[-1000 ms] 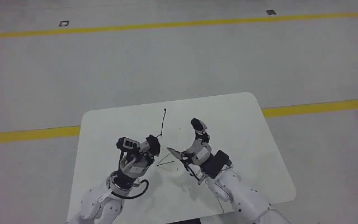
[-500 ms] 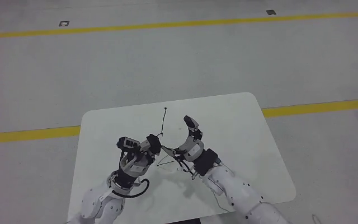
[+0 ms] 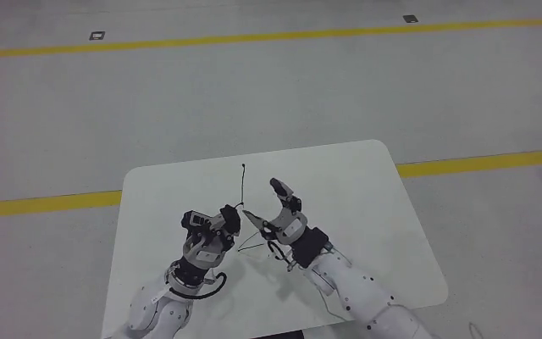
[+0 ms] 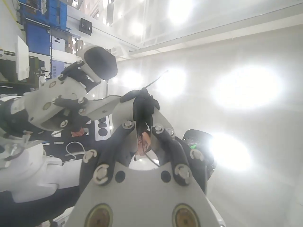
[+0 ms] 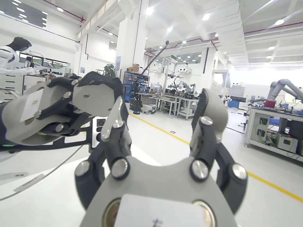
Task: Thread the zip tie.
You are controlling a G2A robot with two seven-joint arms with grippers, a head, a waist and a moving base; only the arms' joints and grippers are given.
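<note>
From above, we see the left gripper [image 3: 229,218] clamped on a thin black zip tie [image 3: 243,182] over the white table [image 3: 356,178]; the right wrist view reveals the right gripper [image 5: 163,102], 2 ribbed fingers [image 5: 200,112] apart.

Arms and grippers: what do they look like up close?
Left arm and right arm: white shells, black joints. Left gripper and right gripper: grey plates, black linkages, silver screws, ribbed black pads. A black cable loops by the left arm.
</note>
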